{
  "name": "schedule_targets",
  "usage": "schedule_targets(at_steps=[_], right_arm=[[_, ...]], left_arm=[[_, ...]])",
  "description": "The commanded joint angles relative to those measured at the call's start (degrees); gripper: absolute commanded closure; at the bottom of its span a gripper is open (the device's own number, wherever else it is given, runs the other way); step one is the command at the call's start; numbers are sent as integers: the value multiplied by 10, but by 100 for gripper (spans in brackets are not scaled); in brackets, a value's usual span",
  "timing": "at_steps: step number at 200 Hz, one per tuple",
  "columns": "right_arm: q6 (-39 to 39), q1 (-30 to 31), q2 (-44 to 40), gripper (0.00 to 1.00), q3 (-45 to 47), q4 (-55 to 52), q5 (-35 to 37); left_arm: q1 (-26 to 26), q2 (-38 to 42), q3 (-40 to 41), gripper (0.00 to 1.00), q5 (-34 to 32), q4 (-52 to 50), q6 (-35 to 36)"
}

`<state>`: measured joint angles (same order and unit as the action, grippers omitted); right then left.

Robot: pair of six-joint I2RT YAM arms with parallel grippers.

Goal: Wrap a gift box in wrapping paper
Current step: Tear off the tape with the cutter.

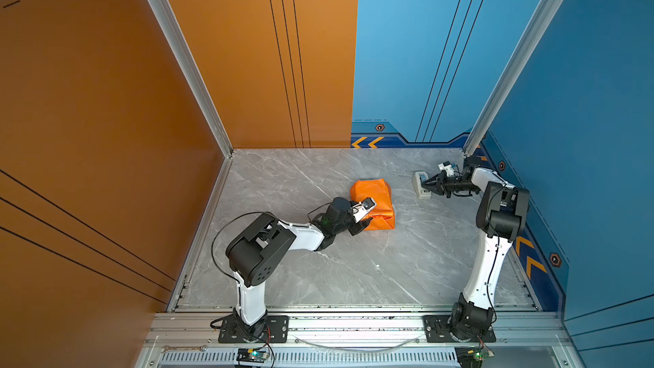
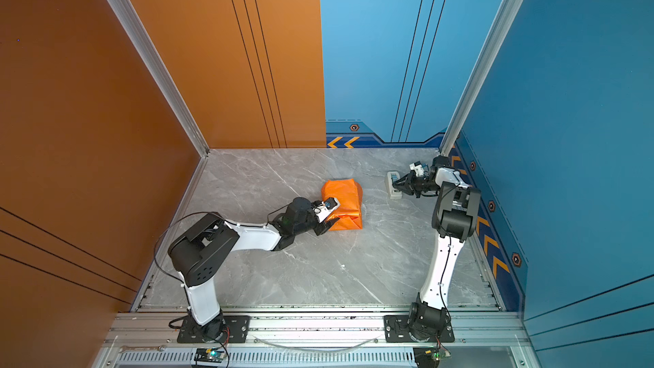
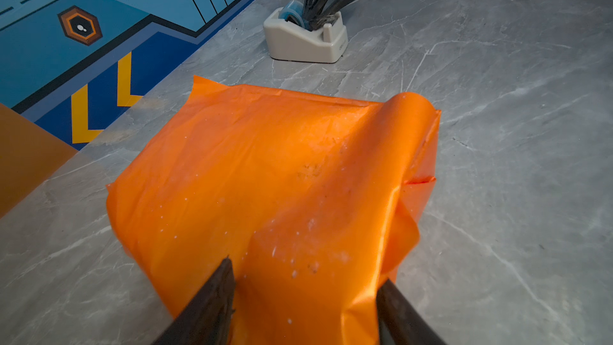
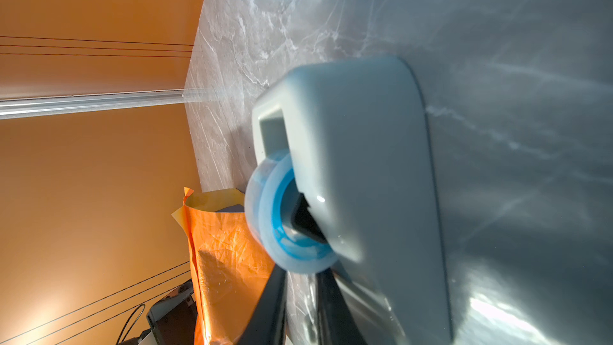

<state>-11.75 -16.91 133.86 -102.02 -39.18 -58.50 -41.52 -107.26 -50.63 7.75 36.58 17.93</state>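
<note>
The wrapping paper [image 1: 373, 196] [image 2: 345, 194], orange face out, is folded into a bundle in the middle of the table. My left gripper [image 1: 364, 221] [image 3: 305, 273] is part open at the bundle's near end, one finger on each side of it. Through the bundle's open far end, lined pale yellow, a dark corner of the gift box [image 4: 229, 209] shows; elsewhere the box is hidden. My right gripper [image 1: 426, 184] [image 4: 302, 273] is at the white tape dispenser [image 3: 298, 44]. Its fingers stand close together beside the blue roll [image 4: 275, 214] with clear tape between them, and their tips are hidden.
The grey marble table [image 1: 318, 270] is walled by orange panels on the left and blue panels at the back and right. The tape dispenser [image 1: 422, 194] stands near the back right corner. A wrench [image 1: 184, 348] lies on the front rail.
</note>
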Motion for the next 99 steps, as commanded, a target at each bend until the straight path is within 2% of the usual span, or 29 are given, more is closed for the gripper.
schedule_targets(at_steps=[1, 65, 99], right_arm=[[-11, -4, 3, 84, 10, 16, -8], [-30, -7, -21, 100, 26, 41, -31], [-59, -8, -47, 100, 42, 63, -38]], left_arm=[[10, -18, 27, 38, 3, -108, -19], [10, -19, 27, 39, 1, -108, -18], [9, -17, 27, 39, 0, -108, -18]])
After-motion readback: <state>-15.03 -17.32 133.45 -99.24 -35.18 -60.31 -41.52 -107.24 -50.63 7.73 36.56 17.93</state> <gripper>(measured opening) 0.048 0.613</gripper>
